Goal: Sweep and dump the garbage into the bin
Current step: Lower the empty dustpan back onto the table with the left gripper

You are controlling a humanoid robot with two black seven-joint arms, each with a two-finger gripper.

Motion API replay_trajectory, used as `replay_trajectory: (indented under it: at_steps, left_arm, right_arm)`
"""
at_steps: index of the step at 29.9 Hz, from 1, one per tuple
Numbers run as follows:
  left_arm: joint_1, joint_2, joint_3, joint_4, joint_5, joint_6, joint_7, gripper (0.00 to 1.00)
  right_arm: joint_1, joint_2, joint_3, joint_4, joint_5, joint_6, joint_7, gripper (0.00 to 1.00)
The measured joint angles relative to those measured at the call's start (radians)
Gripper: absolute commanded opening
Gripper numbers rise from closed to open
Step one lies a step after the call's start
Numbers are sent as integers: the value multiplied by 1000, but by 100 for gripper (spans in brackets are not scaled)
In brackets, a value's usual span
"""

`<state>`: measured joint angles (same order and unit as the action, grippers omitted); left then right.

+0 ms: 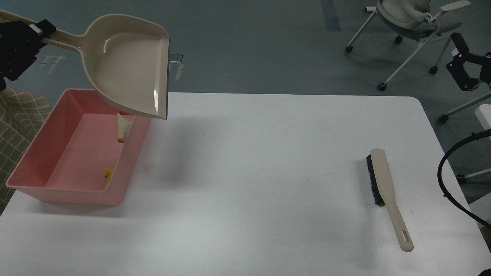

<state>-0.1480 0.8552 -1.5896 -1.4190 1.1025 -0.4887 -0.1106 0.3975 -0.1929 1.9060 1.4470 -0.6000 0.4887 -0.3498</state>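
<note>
The pink bin (46, 153) stands on the table's left side. Inside it a white bread slice (123, 128) leans against the right wall, and a yellow sponge chunk (108, 174) lies near the front right corner, partly hidden by the wall. My left gripper (27, 32) at the upper left is shut on the handle of the beige dustpan (130, 65), held empty in the air above the bin's far right corner. My right gripper (462, 65) is at the far right, off the table, open and empty.
A beige brush with black bristles (385, 191) lies on the white table (249, 172) at the right. A black cable (450, 191) loops past the table's right edge. An office chair (410, 23) stands on the floor behind.
</note>
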Motion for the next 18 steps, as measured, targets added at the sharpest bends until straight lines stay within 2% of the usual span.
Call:
replay_trajectory:
  at_steps: [4, 11, 16, 18]
  left_arm:
    - [-52, -97, 62, 53, 8, 0, 0, 5]
    - [-60, -234, 140, 74, -1, 0, 1, 5]
    - [-73, -320, 223, 75, 2, 6, 45, 5]
    - [-78, -369, 287, 77, 1, 47, 63, 5]
  right_arm:
    - [42, 6, -35, -12, -1, 0, 0, 97]
    - [51, 10, -46, -18, -2, 0, 0, 98]
    - [49, 20, -48, -26, -1, 0, 0, 98]
    - [48, 22, -48, -29, -1, 0, 0, 98]
